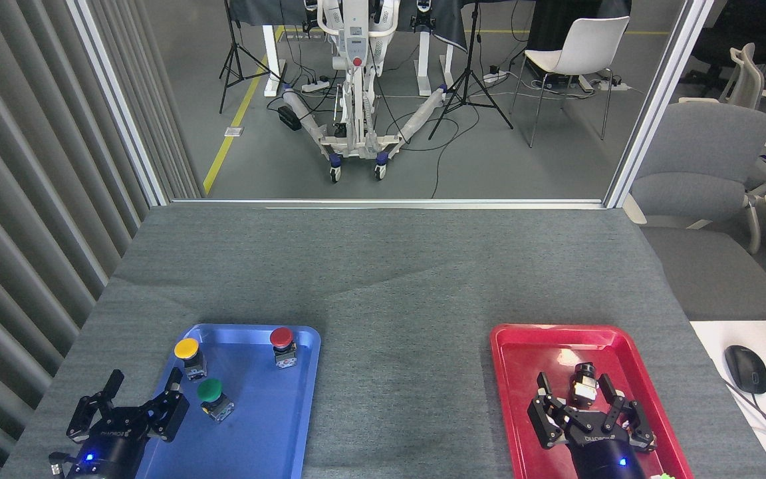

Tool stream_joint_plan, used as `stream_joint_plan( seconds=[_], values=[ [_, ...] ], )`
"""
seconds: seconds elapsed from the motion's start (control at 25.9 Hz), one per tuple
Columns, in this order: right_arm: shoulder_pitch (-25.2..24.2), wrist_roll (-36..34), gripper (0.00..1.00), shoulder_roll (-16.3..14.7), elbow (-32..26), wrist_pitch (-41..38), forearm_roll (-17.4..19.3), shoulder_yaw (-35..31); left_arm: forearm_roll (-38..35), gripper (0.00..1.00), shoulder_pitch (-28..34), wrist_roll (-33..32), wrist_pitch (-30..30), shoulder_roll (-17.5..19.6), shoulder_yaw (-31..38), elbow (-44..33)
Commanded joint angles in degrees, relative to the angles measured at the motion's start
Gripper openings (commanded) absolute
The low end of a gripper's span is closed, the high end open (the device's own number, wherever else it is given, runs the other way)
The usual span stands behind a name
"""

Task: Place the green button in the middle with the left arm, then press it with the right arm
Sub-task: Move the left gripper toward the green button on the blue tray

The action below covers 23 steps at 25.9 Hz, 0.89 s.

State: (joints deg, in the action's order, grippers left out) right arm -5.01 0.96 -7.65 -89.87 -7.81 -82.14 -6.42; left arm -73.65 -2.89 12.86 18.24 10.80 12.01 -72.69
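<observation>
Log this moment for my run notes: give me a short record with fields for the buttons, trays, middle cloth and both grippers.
green button: in blue tray, near its left side, not yet moved
yellow button: blue tray, far left corner
red button: blue tray, far right part
red tray: holds a small dark and silver object
middle cloth: bare, between the trays
left gripper: open, empty, just left of green button
right gripper: open, over red tray, fingers either side of the small object

Three buttons: green button [213, 397], yellow [188, 355], red [282, 344]; two trays: blue [270, 426], red [522, 372].
</observation>
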Motion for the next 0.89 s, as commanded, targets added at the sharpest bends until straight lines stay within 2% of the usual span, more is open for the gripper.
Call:
stream_joint_plan(
  seconds=[0.0,0.27,0.46,0.62,0.85],
  values=[
    [0.00,-0.25,1.00,0.10,0.04,0.07,-0.04,0.00,5.36,1.00,-0.09,0.06,1.62,0.28,0.20,-1.14],
    [0.00,-0.25,1.00,0.10,-0.04,0.07,-0.04,0.00,5.01,1.00,-0.27,0.06,1.18,0.81,0.03,-5.18],
    [0.18,-0.25,1.00,0.01,-0.04,0.07,-0.04,0.00,4.83,1.00,0.26,0.06,1.27,1.77,0.03,-5.27],
    [0.27,-0.25,1.00,0.10,-0.04,0.07,-0.04,0.00,3.69,1.00,5.18,0.24,-0.66,1.51,0.20,-10.28],
    [0.27,-0.25,1.00,0.01,0.05,0.07,-0.04,0.09,3.69,1.00,5.44,-0.99,-0.66,1.25,0.12,-11.60]
  ],
)
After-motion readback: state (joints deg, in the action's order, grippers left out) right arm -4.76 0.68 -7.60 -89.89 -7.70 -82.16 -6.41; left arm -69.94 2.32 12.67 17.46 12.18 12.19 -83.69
